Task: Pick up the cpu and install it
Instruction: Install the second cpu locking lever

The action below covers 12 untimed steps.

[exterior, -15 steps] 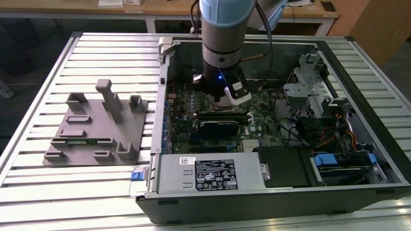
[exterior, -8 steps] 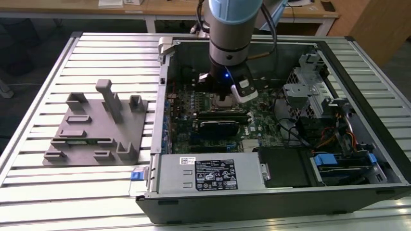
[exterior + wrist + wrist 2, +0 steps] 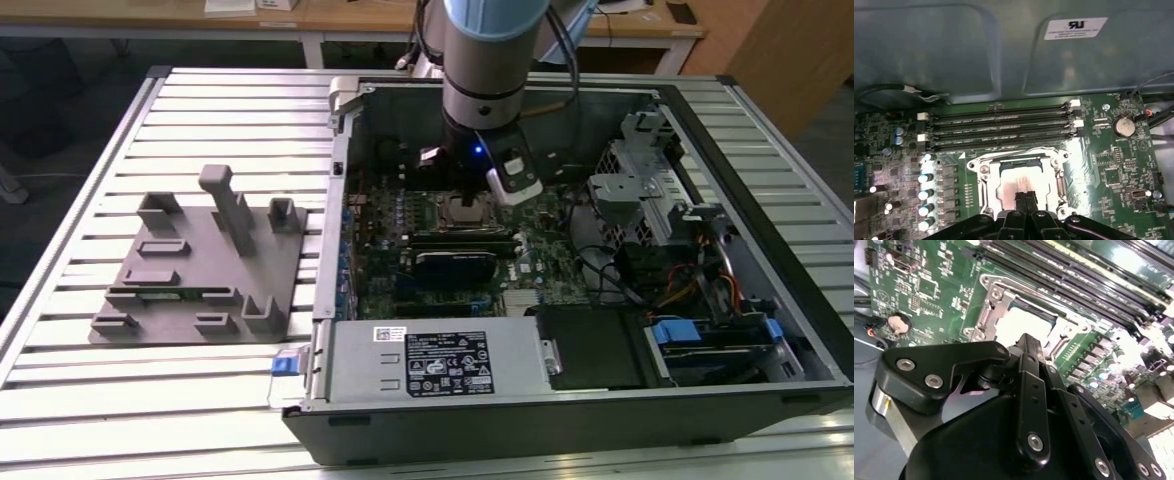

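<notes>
Inside the open computer case (image 3: 747, 250) on the slatted table (image 3: 80, 400), gripper (image 3: 1025, 196) just above the motherboard (image 3: 1114, 170) socket (image 3: 985, 172), jaws pressed together, cpu (image 3: 1016, 182) lying seated within the socket frame, memory slots (image 3: 999, 125) alongside, grey fixture (image 3: 200, 260) outside.

Cpu (image 3: 1021, 185) in the motherboard (image 3: 1114, 170) socket, beside memory slots (image 3: 999, 127), end effector (image 3: 1025, 197) above

an open computer case (image 3: 561, 400) is laid on a slatted surface (image 3: 200, 110); a grey fixture block (image 3: 200, 270), possibly plastic, is set at the exterior view's left.
</notes>
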Each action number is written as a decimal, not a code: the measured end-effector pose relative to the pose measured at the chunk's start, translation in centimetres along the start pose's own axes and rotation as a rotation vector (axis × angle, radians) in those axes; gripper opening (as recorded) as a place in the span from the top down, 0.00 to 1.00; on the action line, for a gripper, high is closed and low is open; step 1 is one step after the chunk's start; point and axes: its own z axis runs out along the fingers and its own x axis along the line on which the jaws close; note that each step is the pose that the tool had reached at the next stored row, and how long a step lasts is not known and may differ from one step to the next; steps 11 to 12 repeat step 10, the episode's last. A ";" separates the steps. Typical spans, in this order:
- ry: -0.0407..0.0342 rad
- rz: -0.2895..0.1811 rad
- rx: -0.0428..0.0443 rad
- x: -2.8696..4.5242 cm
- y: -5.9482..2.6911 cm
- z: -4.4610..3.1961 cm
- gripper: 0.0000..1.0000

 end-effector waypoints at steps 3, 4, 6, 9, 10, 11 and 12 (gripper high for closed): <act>-0.0002 0.000 0.0020 -0.18 0.10 0.03 0.89; -0.0002 0.000 0.0020 -0.18 0.10 0.03 0.89; -0.0002 0.000 0.0020 -0.18 0.10 0.03 0.89; -0.0002 0.000 0.0021 -0.20 0.11 0.03 0.89; -0.0002 0.000 0.0020 -0.21 0.11 0.04 0.89; -0.0002 0.000 0.0020 -0.21 0.11 0.04 0.89; -0.0002 0.000 0.0020 -0.21 0.11 0.04 0.89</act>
